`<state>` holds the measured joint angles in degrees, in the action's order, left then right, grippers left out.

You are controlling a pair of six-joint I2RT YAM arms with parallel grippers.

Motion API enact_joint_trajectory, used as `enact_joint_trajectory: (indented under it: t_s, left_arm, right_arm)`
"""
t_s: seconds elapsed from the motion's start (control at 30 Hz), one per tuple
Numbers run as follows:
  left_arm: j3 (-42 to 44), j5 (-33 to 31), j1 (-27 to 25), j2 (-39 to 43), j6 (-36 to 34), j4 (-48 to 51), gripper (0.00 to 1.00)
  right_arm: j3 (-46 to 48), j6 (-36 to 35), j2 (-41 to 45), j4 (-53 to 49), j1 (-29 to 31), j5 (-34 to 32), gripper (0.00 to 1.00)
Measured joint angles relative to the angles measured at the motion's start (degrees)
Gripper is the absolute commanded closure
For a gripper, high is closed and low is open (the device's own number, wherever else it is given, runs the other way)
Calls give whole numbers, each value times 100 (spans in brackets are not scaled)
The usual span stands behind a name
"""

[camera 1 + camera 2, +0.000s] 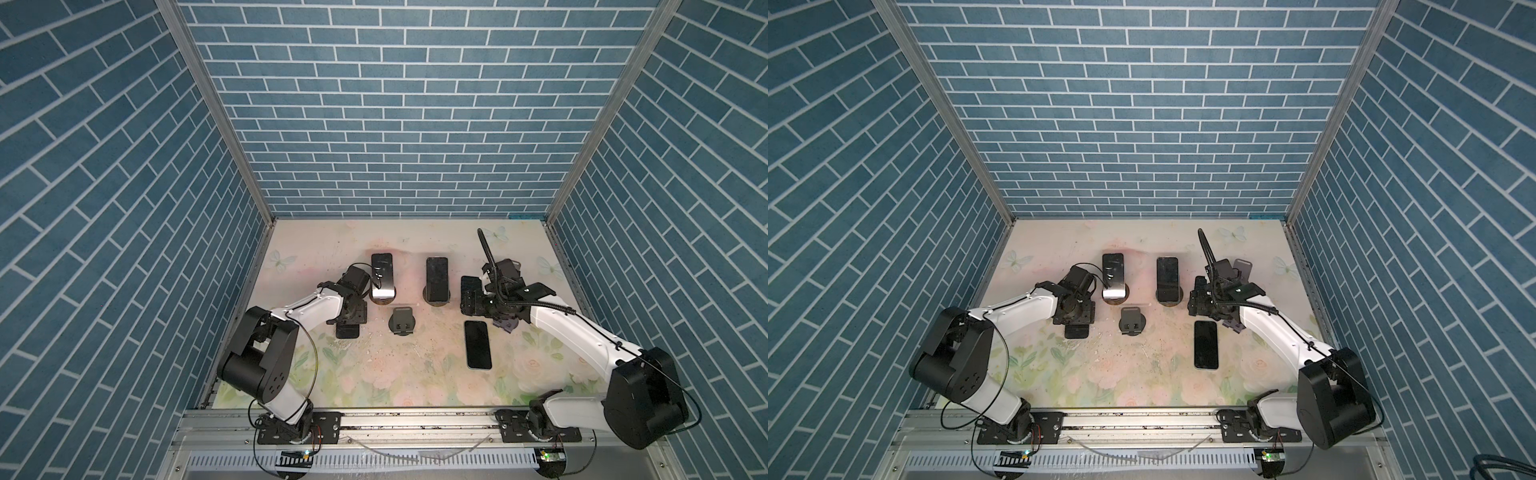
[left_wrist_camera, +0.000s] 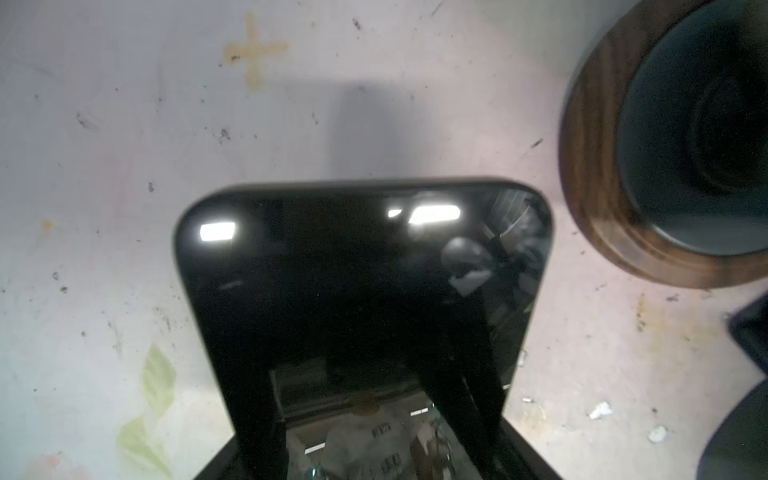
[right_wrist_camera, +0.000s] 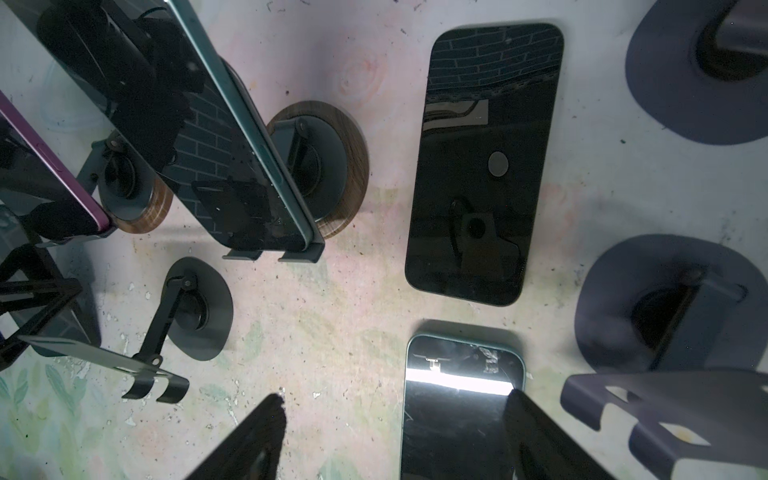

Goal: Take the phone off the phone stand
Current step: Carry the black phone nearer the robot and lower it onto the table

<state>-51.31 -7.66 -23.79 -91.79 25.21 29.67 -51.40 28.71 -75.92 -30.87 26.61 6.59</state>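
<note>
Nearest us, a metal rail (image 1: 415, 424) w/ both arm bases bolted on. Past it the tabletop (image 1: 395, 374): pale floral print, pink & green. It's scuffed, dotted w/ dark specks and white crumbs, and has butterflies printed toward the far corners. On its right half the flat phone (image 1: 478, 344) lies face up, screen dark, apart from the rest.

Next row in, the left arm (image 1: 307, 309) reaches from the left. Left jaws are clamped on the held phone (image 1: 347, 331), black fingers (image 2: 257, 415) at its long edges in the wrist view. That phone is on no stand. It sits just left of the empty stand (image 1: 402, 321), not touching it.

The right arm (image 1: 561, 328) comes in from the right. Right jaws stand wide apart, gripping nothing. The cracked phone (image 3: 457, 399) is beyond their tips. Whether it lies flat or is propped, we can't tell. Purple stand 1 (image 3: 673, 307) and purple stand 2 (image 3: 698, 83) are beside it, both bare.

Farther back, stand 1 (image 1: 386, 302), wood base, props phone 1 (image 1: 382, 270). Stand 2 (image 1: 436, 303), same kind, props phone 2 (image 1: 437, 276). Both phones lean back, screens dark.

Behind & at both sides are walls (image 1: 395, 124) in blue brick pattern w/ white joints, and alu posts (image 1: 216, 112) at the corners.
</note>
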Motion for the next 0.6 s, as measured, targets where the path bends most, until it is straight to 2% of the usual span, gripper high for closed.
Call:
enact_joint_trajectory:
  t_s: [0.4, 0.6]
  left_arm:
    - [-223, 450, 326, -415, -216, -15, 34]
    - [-269, 483, 356, -455, -249, 9, 24]
  right_arm:
    - [-31, 105, -22, 2, 164, -87, 16]
    - [-31, 105, -57, 2, 181, -157, 16]
